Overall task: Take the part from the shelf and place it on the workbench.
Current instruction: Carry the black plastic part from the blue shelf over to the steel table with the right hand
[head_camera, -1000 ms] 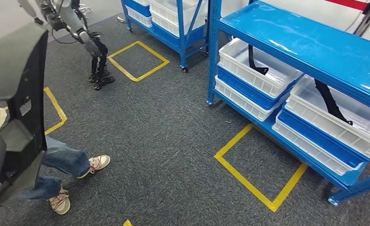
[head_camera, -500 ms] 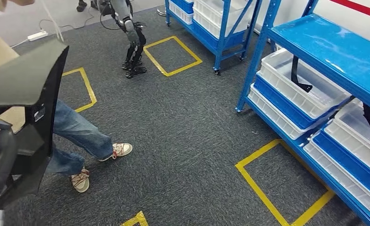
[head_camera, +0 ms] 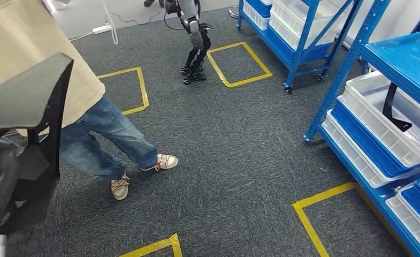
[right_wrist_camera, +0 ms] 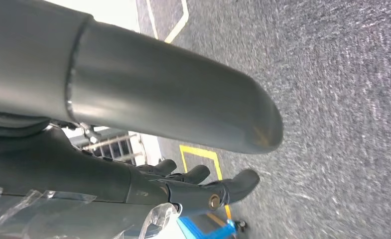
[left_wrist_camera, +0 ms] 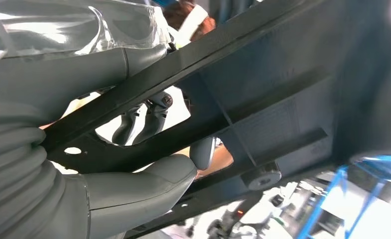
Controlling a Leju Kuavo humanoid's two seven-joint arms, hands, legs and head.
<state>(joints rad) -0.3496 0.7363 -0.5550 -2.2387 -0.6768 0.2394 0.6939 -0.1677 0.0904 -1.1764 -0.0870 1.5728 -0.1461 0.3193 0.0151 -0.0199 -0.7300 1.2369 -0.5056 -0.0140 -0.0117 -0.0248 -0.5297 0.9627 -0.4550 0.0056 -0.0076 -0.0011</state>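
A dark grey carpet floor [head_camera: 234, 160] is seen from the head view, marked with yellow tape squares [head_camera: 239, 64]. Blue shelf racks [head_camera: 405, 59] are stood along the right side, and a second rack [head_camera: 298, 32] is set farther back. A person in a beige top and blue jeans [head_camera: 106, 134] is seen at the left, feet on the carpet. Another robot's leg [head_camera: 196, 51] is planted just beside a taped square at the far end.

The large black part [head_camera: 33, 144] is held up at the left edge of the head view, off the shelf, in front of the person. In the left wrist view the left robot hand [left_wrist_camera: 133, 144] is seen gripping it: the thick grey thumb is laid along one black rib of the part [left_wrist_camera: 263, 114] and the fingers [left_wrist_camera: 143, 122] are passed through an opening on the other side.

The right robot hand [right_wrist_camera: 193, 184] is shown above the carpet with its dark fingers [right_wrist_camera: 233, 186] extended side by side, slightly apart, nothing held.

White bins [head_camera: 389, 123] nested on blue bins [head_camera: 360, 136] are set on the lower shelf levels. A black part [head_camera: 392, 107] is leaned inside the nearest white bin.
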